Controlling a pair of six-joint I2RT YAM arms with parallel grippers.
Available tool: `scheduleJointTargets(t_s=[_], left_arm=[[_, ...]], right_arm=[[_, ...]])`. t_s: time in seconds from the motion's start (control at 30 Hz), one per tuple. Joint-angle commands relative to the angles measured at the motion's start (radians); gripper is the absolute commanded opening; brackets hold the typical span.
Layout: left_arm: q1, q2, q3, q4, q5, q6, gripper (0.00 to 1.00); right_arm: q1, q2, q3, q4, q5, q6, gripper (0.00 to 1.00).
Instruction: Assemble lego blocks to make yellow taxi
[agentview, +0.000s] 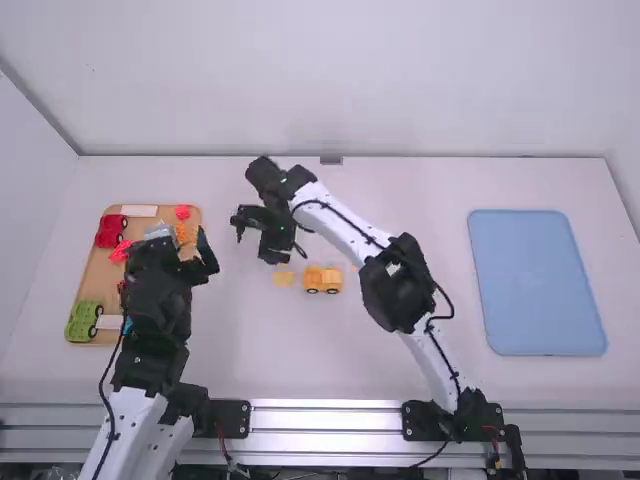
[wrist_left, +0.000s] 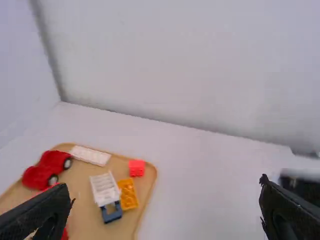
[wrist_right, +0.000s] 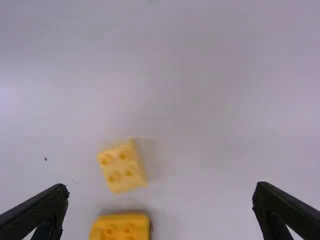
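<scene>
One yellow block (agentview: 283, 279) lies just beside the wheeled yellow base (agentview: 322, 282) on the surface (agentview: 400, 370). Left of that base, left pincer (agentview: 175, 250) and right pincer (agentview: 270, 245) both stand spread.

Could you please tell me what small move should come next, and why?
Probably move the right end effector away to the right and bring the left one to the pale yellow block: its fingers are open, and the block lies loose on the table beside the wheeled base.
</scene>
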Motion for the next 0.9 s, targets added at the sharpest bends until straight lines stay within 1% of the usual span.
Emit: scheduleJointTargets(t_s=[0.0, 0.07, 0.13, 0.17, 0.2, 0.23, 0.27, 0.3, 0.33, 0.4, 0.43, 0.47, 0.53, 0.6, 0.67, 0.7, 0.73, 0.77, 0.8, 0.87], left_arm=[[0.003, 0.050, 0.030, 0.002, 0.184, 0.034, 0.99], [0.002, 0.094, 0.049, -0.002, 0.270, 0.071, 0.99], [0.002, 0.178, 0.084, -0.001, 0.421, 0.137, 0.99], [0.002, 0.190, 0.089, -0.001, 0.439, 0.146, 0.99], [0.002, 0.220, 0.102, -0.002, 0.480, 0.167, 0.99], [0.002, 0.279, 0.129, -0.013, 0.536, 0.208, 0.99], [0.002, 0.322, 0.153, -0.032, 0.562, 0.230, 0.99], [0.002, 0.338, 0.163, -0.042, 0.572, 0.239, 0.99], [0.002, 0.391, 0.198, -0.083, 0.605, 0.279, 0.99], [0.002, 0.496, 0.280, -0.180, 0.666, 0.375, 0.99], [0.002, 0.566, 0.344, -0.258, 0.702, 0.436, 0.99], [0.002, 0.576, 0.353, -0.269, 0.706, 0.444, 0.99], [-0.003, 0.709, 0.486, -0.431, 0.730, 0.551, 1.00], [-0.013, 0.779, 0.552, -0.506, 0.718, 0.599, 0.98], [-0.030, 0.906, 0.654, -0.614, 0.697, 0.720, 0.95], [-0.038, 0.947, 0.684, -0.647, 0.694, 0.772, 0.96], [-0.039, 0.954, 0.689, -0.653, 0.692, 0.784, 0.96], [-0.055, 1.027, 0.737, -0.713, 0.693, 0.889, 0.98], [-0.067, 1.069, 0.761, -0.743, 0.692, 0.944, 0.98], [-0.082, 1.110, 0.776, -0.762, 0.683, 0.998, 0.99]], right_arm=[[-0.069, -0.149, -0.026, 0.031, -0.053, 0.054, 0.98], [-0.104, -0.197, -0.088, 0.084, -0.050, 0.087, 0.98], [-0.155, -0.284, -0.246, 0.220, -0.041, 0.143, 0.98], [-0.161, -0.297, -0.272, 0.245, -0.040, 0.153, 0.98], [-0.174, -0.334, -0.342, 0.309, -0.039, 0.171, 0.98], [-0.196, -0.409, -0.478, 0.430, -0.028, 0.206, 0.98], [-0.212, -0.464, -0.577, 0.515, -0.011, 0.228, 0.98], [-0.218, -0.483, -0.608, 0.542, -0.006, 0.236, 0.98], [-0.239, -0.550, -0.719, 0.640, 0.017, 0.264, 0.98], [-0.275, -0.655, -0.894, 0.793, 0.011, 0.266, 0.99], [-0.305, -0.722, -1.001, 0.889, 0.003, 0.269, 0.99], [-0.308, -0.729, -1.013, 0.900, 0.002, 0.272, 0.99], [-0.364, -0.827, -1.176, 1.063, 0.001, 0.348, 0.99], [-0.394, -0.868, -1.249, 1.139, 0.000, 0.389, 0.99], [-0.444, -0.912, -1.350, 1.248, 0.000, 0.439, 0.99], [-0.461, -0.924, -1.379, 1.282, -0.001, 0.454, 0.98], [-0.468, -0.928, -1.391, 1.293, -0.003, 0.457, 0.99], [-0.496, -0.942, -1.431, 1.338, -0.024, 0.472, 0.99], [-0.516, -0.948, -1.453, 1.366, -0.048, 0.481, 0.99], [-0.536, -0.948, -1.466, 1.386, -0.074, 0.492, 0.99]])
